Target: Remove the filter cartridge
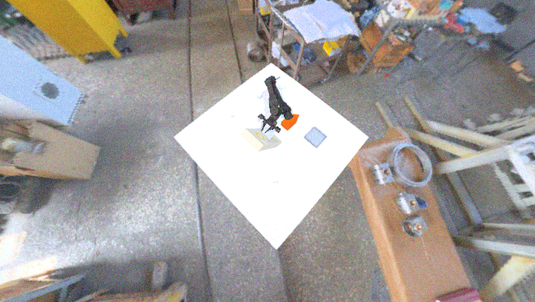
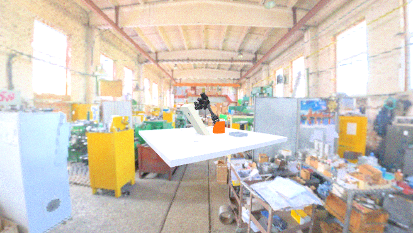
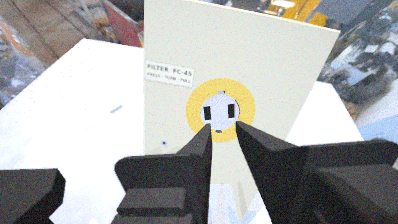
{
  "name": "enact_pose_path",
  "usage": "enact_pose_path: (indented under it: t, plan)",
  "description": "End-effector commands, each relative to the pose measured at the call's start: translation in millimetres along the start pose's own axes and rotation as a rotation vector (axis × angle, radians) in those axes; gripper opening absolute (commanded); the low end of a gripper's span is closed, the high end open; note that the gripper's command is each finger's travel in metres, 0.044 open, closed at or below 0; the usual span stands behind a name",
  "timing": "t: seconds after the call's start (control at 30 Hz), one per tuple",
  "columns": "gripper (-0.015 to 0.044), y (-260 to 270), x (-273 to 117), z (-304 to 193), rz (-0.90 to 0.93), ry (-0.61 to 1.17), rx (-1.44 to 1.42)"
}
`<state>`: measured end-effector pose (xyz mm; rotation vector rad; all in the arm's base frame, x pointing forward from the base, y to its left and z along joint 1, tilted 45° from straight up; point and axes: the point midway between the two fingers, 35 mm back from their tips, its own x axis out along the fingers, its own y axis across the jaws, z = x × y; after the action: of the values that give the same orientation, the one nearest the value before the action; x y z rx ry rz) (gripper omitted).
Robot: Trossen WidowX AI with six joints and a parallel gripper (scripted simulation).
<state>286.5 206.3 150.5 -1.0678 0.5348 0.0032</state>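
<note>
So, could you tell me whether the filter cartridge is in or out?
In: its slotted face sits inside the panel's yellow ring.

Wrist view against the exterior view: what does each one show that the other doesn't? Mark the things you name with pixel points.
Only the wrist view: the yellow ring (image 3: 195,110) around a pale round filter cartridge (image 3: 219,111) with two dark slots, and a small printed label (image 3: 169,74).

Only the exterior view: the orange block (image 2: 219,127) and the flat grey-blue tray (image 2: 238,134).

Both: the cream slanted panel (image 2: 196,120) (image 3: 240,50), the white tabletop (image 2: 189,148) (image 3: 65,100) and the black hand (image 2: 197,105) (image 3: 223,126).

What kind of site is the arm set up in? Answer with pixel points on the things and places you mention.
Probably an industrial workshop or machine hall: green machines (image 2: 157,127) in rows, yellow cabinets (image 1: 65,24) (image 2: 110,160), and a parts-laden cart (image 1: 302,45) (image 2: 267,206) on bare concrete.
</note>
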Motion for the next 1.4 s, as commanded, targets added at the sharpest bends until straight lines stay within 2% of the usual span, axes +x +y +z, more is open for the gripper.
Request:
enact_pose_path:
  t: [0.0,0.5,1.37]
  plan:
    - [0.011,1,6,-1,0.004,0.0,-0.007]
    - [0.011,-1,29,-1,-0.003,-0.005,-0.008]
    - [0.011,-1,32,0,-0.003,-0.005,-0.008]
